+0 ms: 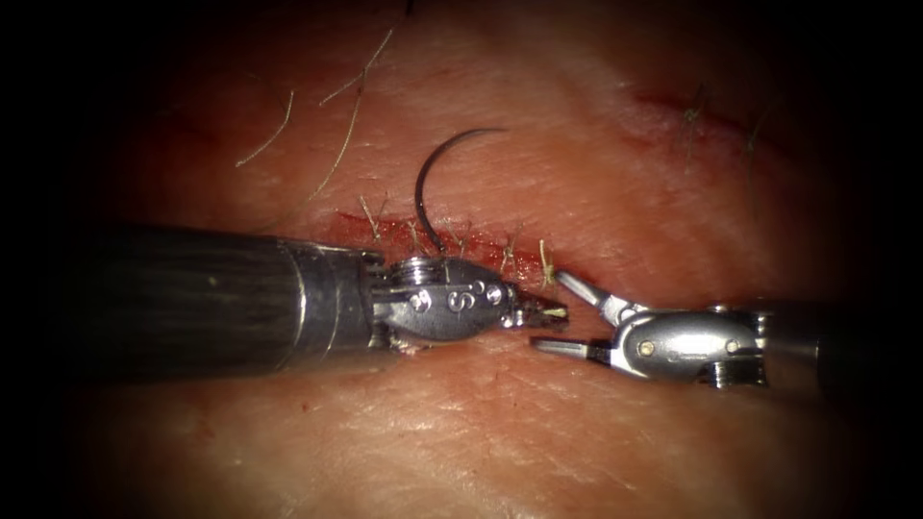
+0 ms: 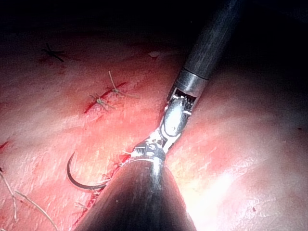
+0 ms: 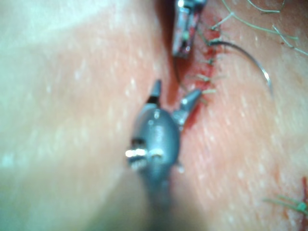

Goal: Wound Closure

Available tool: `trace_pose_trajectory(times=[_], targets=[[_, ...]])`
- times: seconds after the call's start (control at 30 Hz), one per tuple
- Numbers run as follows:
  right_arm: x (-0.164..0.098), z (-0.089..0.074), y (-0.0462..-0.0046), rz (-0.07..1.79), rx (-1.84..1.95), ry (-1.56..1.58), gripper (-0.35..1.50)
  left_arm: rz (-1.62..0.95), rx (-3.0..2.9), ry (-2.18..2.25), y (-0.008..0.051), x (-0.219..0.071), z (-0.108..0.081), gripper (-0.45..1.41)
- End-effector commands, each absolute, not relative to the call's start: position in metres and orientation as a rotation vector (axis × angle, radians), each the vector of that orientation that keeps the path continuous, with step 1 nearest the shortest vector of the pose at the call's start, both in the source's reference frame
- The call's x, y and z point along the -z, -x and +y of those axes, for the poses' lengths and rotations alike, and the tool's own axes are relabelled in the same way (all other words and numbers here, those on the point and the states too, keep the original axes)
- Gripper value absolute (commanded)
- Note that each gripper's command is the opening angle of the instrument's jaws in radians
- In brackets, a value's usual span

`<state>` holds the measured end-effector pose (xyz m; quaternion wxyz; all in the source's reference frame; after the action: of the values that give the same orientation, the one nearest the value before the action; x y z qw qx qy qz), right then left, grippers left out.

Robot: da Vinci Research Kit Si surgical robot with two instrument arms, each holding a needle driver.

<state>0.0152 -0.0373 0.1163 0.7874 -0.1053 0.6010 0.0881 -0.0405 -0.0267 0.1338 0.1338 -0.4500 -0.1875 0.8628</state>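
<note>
Standing up out of the cut [image 1: 437, 240], the needle [image 1: 435, 173] has one end in the tissue [image 1: 538, 423] and its curve free, held by neither tool. Left tool [image 1: 548, 313] lies level along the cut, jaws pressed together on what looks like a short thread end [image 1: 555, 311]. Right tool [image 1: 558, 312] faces it tip to tip, jaws spread, holding nothing, probably ready to receive. Tied stitches [image 1: 461, 235] line the cut.

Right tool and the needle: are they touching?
Apart. In the endoscope view the right tool has its jaws open and empty by the cut, while the needle arcs up beyond the left tool, tissue between.
</note>
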Motion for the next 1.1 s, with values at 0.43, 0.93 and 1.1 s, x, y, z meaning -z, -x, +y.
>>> trace_pose_trajectory(times=[0.43,0.93,1.1], targets=[[-0.1169,-0.0368,-0.0200,1.287,-0.204,0.263,1.30,-0.545,-2.506,1.306,0.0405,-0.1340,-0.0281,-0.45],[-0.1155,-0.0365,-0.0217,1.291,-0.196,0.286,1.30,-0.546,-2.506,1.306,0.0404,-0.1339,-0.0281,-0.45],[-0.1157,-0.0364,-0.0227,1.307,-0.184,0.277,1.30,-0.546,-2.506,1.306,0.0404,-0.1337,-0.0283,-0.45]])
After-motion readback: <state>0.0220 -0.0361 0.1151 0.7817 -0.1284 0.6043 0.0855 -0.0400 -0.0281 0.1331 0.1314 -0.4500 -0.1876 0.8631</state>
